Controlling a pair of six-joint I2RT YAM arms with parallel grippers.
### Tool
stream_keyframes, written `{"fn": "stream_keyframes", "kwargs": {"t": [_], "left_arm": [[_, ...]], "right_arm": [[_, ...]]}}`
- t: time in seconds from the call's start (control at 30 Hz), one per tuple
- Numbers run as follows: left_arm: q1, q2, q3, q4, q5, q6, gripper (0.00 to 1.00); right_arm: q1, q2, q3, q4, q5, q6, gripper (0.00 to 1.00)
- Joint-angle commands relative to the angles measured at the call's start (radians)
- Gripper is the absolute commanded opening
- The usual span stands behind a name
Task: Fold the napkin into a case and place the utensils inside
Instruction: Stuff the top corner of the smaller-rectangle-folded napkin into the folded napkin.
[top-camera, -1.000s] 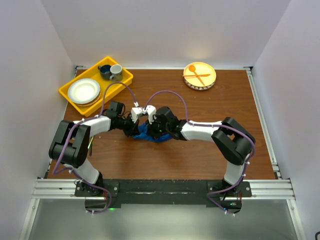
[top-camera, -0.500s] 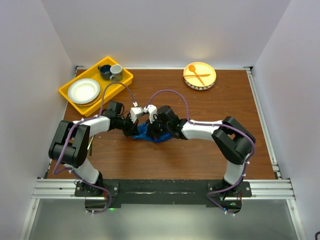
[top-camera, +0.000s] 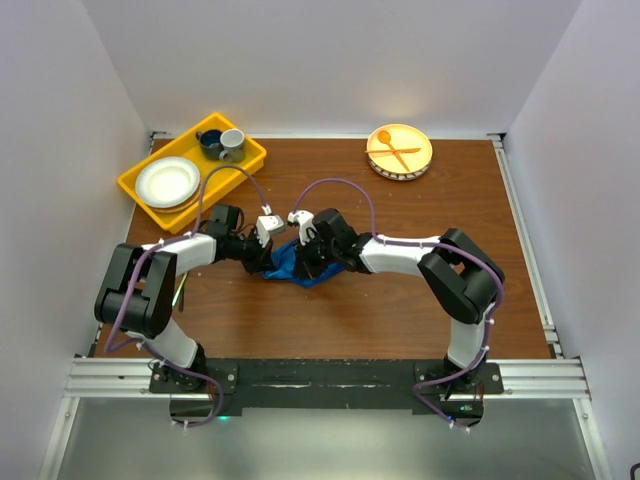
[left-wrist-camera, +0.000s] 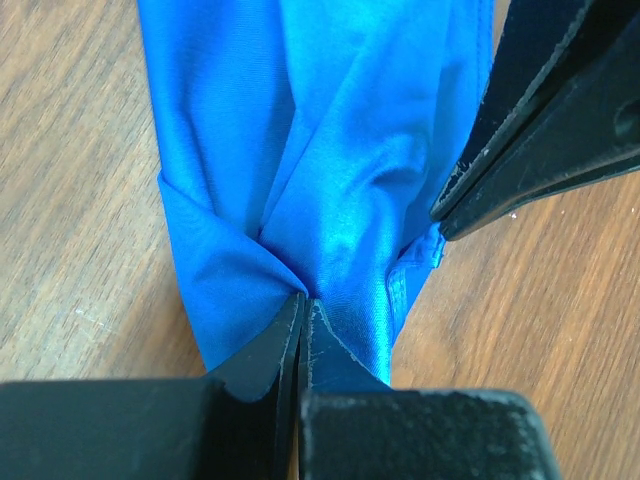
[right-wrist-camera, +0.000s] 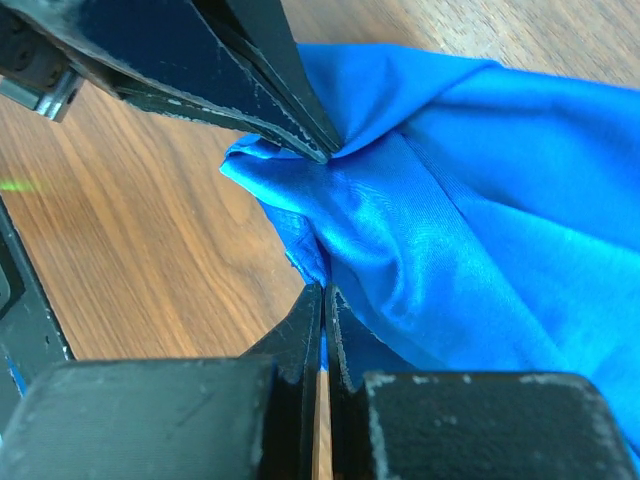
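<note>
We are mid-fold: our left gripper (left-wrist-camera: 303, 300) and right gripper (right-wrist-camera: 325, 292) each pinch, fully closed, the same bunched end of the bright blue satin cloth napkin (left-wrist-camera: 340, 140), which stretches ahead of both fingertips. Next, we judge, it needs spreading flat and creasing.

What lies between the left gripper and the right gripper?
Only a bunched stretch of the napkin. The left gripper and the right gripper are each shut on a fold of it; both wrist views show this.
</note>
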Motion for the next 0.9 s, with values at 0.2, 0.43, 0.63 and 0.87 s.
{"fn": "stream_keyframes", "kwargs": {"t": [0.2,0.43,0.63,0.87], "left_arm": [[0.011,-0.012,-0.044,-0.003,-0.043,0.043,0.00],[0.011,-0.022,-0.046,-0.009,-0.043,0.087,0.00],[0.011,-0.028,-0.044,-0.011,-0.034,0.109,0.00],[0.011,-0.039,-0.052,-0.020,-0.035,0.123,0.00]], "right_arm": [[-0.018,0.026,0.043,-0.008,0.011,0.063,0.00],[-0.029,0.082,0.109,-0.059,-0.029,0.060,0.00],[-0.030,0.116,0.191,-0.105,-0.031,0.052,0.00],[-0.030,0.078,0.242,-0.133,-0.019,0.013,0.00]]}}
